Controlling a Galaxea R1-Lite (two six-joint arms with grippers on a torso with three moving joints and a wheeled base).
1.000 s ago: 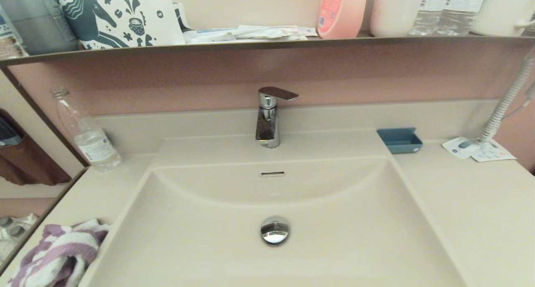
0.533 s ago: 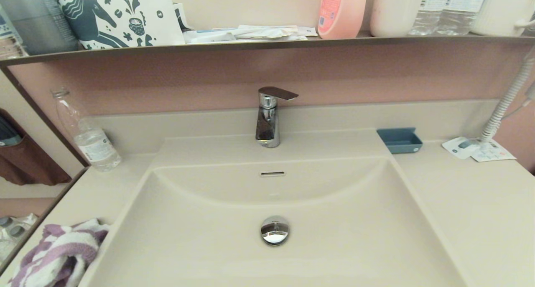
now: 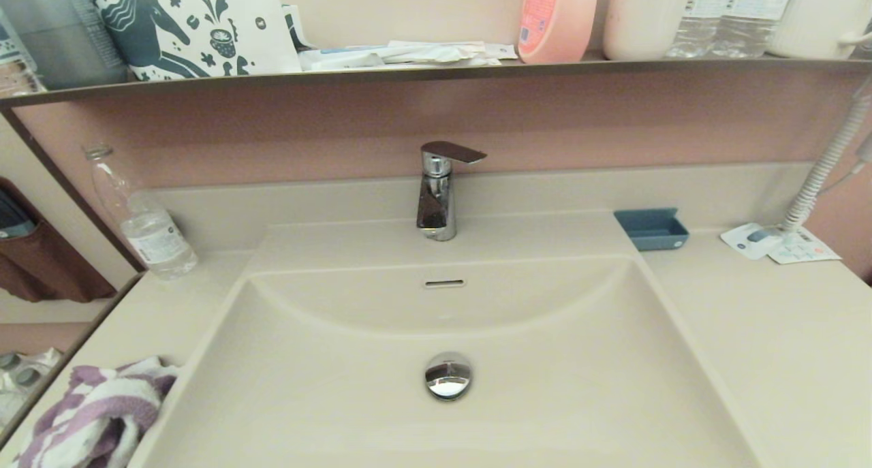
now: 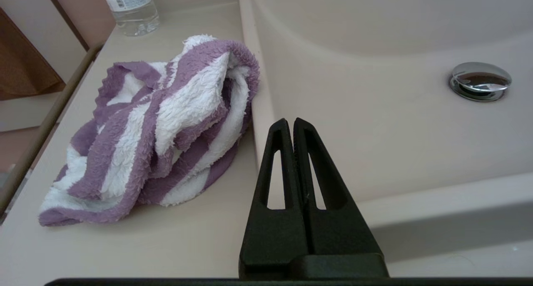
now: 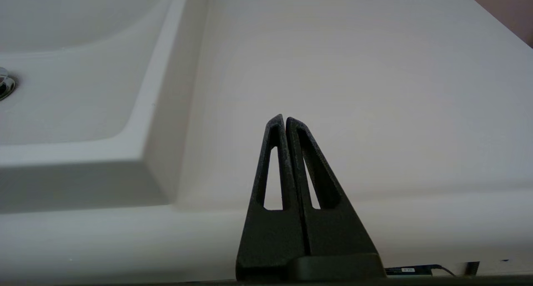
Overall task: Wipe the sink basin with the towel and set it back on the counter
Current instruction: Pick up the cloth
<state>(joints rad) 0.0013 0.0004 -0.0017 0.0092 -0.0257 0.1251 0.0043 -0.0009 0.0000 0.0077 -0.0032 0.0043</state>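
Nothing is seen displaced since the earlier head views: sink basin (image 3: 449, 359), towel (image 3: 95, 413) and desk (image 3: 770, 332) are held as before, task judged not begun.

Towel is listed as a crumpled purple-and-white heap on the desk, touching the basin's left rim. Left gripper (image 4: 293, 123) is recorded closed and empty, near the towel (image 4: 158, 123), which lies to its left; no long axis is shown by the heap. Right gripper (image 5: 283, 119) is recorded closed, empty, over bare desk well apart from it. Neither gripper is shown in the head view; bottle (image 3: 146, 229) is noted behind.
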